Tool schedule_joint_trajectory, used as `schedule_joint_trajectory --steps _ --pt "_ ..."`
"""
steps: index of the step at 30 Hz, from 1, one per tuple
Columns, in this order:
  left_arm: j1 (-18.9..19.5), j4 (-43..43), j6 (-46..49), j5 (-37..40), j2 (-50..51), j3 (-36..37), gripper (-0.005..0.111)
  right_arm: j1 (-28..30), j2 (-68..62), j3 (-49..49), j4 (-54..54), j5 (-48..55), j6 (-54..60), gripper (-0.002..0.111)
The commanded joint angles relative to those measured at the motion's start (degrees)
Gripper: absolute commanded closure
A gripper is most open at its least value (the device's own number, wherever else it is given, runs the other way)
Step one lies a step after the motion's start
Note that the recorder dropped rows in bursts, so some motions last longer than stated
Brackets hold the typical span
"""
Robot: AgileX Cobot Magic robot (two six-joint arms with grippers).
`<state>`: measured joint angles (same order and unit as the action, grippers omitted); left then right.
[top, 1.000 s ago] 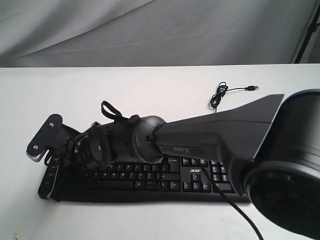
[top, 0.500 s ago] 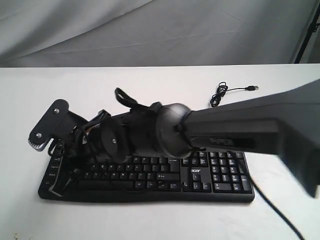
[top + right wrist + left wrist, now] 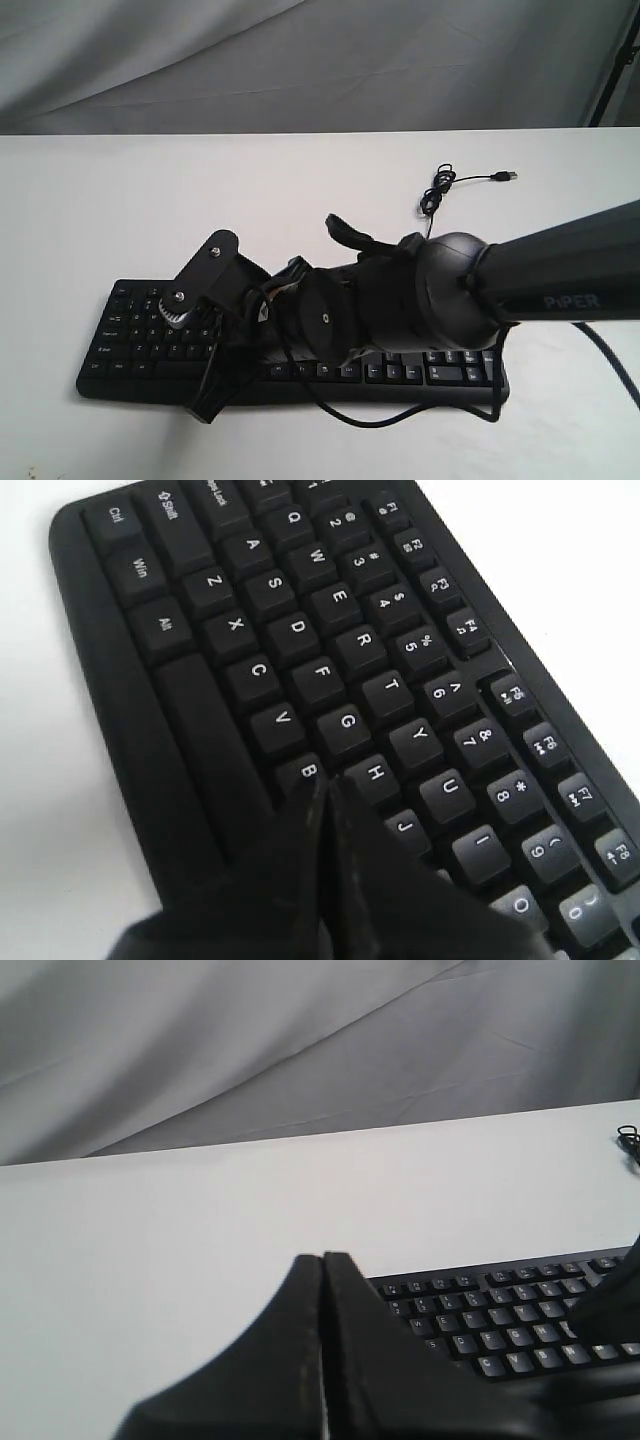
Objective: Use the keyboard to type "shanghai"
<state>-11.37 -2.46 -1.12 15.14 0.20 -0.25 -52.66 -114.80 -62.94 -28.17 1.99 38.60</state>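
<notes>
The black keyboard [image 3: 130, 330] lies across the white table, also in the right wrist view [image 3: 300, 630] and the left wrist view [image 3: 500, 1330]. My right gripper [image 3: 218, 365] reaches across from the right over the middle letter keys; its black fingers are hard to pick out against the keys in the exterior view. In the right wrist view, the right gripper [image 3: 327, 783] is shut and empty, its tip between the B and H keys. My left gripper [image 3: 322, 1258] is shut and empty, hanging over bare table off the keyboard's left end; it is not in the exterior view.
The keyboard's thin USB cable [image 3: 440, 190] lies coiled on the table behind the keypad end, its plug [image 3: 508, 176] pointing right. A grey cloth backdrop [image 3: 300, 60] hangs behind the table's far edge. The right arm [image 3: 560, 275] covers the keyboard's right part.
The right arm has swung from the keyboard's left end rightward to the middle letter keys. The left end of the keyboard is now uncovered.
</notes>
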Motion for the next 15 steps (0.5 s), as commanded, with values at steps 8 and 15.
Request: schedule_joint_trajectory --steps 8,15 --pt "-0.2 0.0 -0.2 -0.3 -0.2 0.2 0.107 0.2 -2.1 0.2 -0.3 -2.8 0.3 0.108" --pt "-0.2 0.0 -0.2 -0.3 -0.2 0.2 0.107 0.2 -2.2 0.2 -0.3 -3.9 0.4 0.108"
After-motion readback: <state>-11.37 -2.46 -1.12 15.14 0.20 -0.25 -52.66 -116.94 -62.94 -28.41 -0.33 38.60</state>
